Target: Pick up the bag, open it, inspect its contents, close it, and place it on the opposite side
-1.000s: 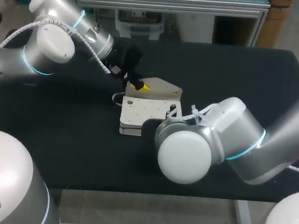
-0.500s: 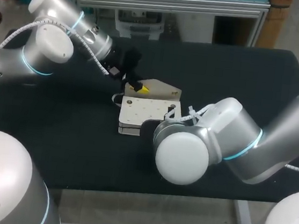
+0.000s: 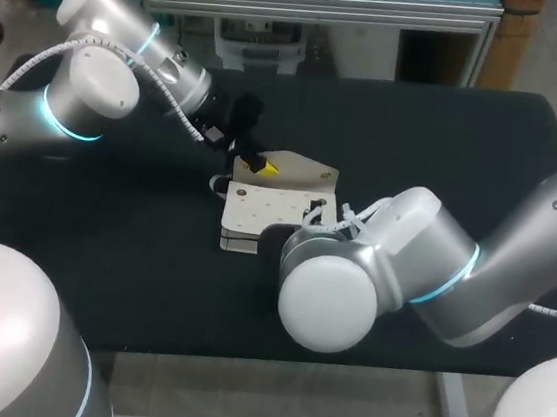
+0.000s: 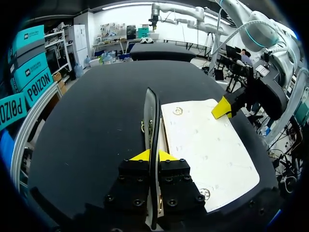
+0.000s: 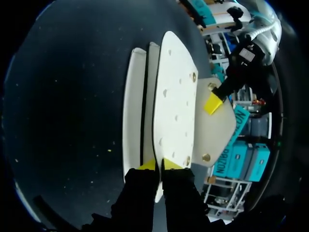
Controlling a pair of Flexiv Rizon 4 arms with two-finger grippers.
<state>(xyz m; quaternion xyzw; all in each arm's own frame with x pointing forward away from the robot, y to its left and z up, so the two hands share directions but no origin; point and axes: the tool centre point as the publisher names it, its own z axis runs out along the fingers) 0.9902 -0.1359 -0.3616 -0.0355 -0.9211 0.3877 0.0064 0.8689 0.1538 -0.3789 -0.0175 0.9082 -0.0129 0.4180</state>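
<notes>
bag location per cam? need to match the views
Head view: bag mid-table between the arms, left tool on its far flap.
Left wrist view: bag has one panel edge-on between the left tool fingers, its white face beside them.
Right wrist view: bag runs ahead of the right tool, one panel between its fingers.
Shared landmark: the yellow-tipped left tool on the flap.

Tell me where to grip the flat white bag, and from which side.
Likely best by its thin panel edges, not the broad face: the bag lies flat, so only edges fit inside a claw. Come in low from opposite ends, as the left claw and right claw do now.
</notes>
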